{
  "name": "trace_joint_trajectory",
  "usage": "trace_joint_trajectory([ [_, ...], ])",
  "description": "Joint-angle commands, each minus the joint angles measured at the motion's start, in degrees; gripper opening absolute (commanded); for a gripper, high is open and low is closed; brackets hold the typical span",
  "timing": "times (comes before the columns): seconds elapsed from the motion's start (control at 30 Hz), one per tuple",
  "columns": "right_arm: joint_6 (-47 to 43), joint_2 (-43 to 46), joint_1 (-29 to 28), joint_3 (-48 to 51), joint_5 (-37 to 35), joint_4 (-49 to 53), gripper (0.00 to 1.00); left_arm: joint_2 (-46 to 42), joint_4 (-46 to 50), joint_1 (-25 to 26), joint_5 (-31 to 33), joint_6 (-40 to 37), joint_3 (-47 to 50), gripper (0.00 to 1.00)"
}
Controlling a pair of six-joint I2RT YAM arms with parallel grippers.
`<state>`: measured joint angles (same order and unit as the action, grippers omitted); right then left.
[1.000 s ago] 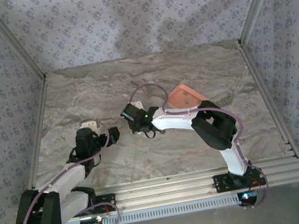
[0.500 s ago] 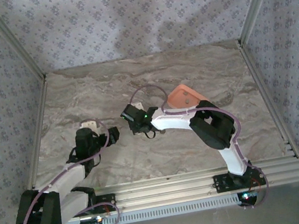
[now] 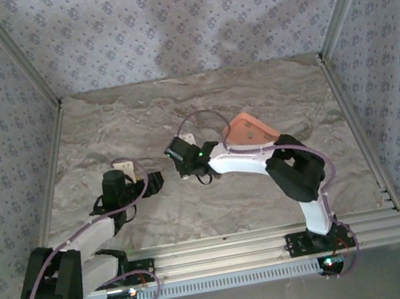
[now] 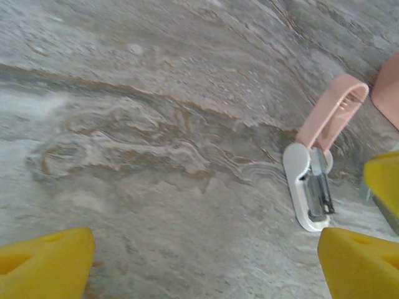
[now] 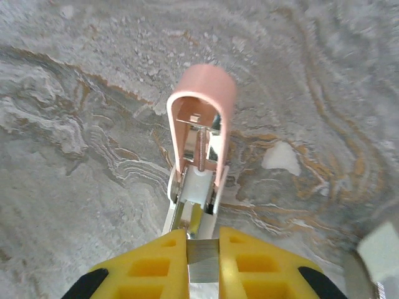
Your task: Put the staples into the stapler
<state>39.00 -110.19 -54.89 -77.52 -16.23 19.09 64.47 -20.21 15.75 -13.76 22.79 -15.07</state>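
Observation:
The stapler (image 5: 198,149) lies open on the marble table, its pink lid (image 5: 202,103) swung up off the white base. My right gripper (image 5: 203,258) hovers just behind it, shut on a grey metal strip of staples (image 5: 204,265) that points into the stapler's channel. In the top view the right gripper (image 3: 182,150) is at mid-table beside the stapler (image 3: 187,138). My left gripper (image 4: 206,268) is open with bare table between its yellow fingers (image 4: 43,261). The stapler (image 4: 310,187) lies to its right. From above, the left gripper (image 3: 154,182) sits left of the right one.
The salmon-pink tray (image 3: 247,130) lies just behind the right forearm, and its corner (image 4: 389,87) shows in the left wrist view. Patterned walls and metal rails (image 3: 276,238) bound the table (image 3: 134,122).
The right arm has edged slightly right. The left gripper has barely shifted.

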Motion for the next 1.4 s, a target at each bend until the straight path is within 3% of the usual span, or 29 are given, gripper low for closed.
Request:
trace_joint_trajectory([
  [0.0,1.7,5.5,-0.1,3.1,-3.5,0.0,0.15,1.8,-3.4,-0.2,-6.6,1.6,-1.9,0.90],
  [0.7,3.2,19.6,1.9,18.9,-7.6,-2.7,0.15,23.0,-7.3,8.5,-14.5,3.2,-14.3,0.67],
  [1.37,3.6,22.5,2.1,21.8,-9.2,-3.8,0.15,28.9,-7.3,11.9,-19.0,3.0,-17.7,0.64],
])
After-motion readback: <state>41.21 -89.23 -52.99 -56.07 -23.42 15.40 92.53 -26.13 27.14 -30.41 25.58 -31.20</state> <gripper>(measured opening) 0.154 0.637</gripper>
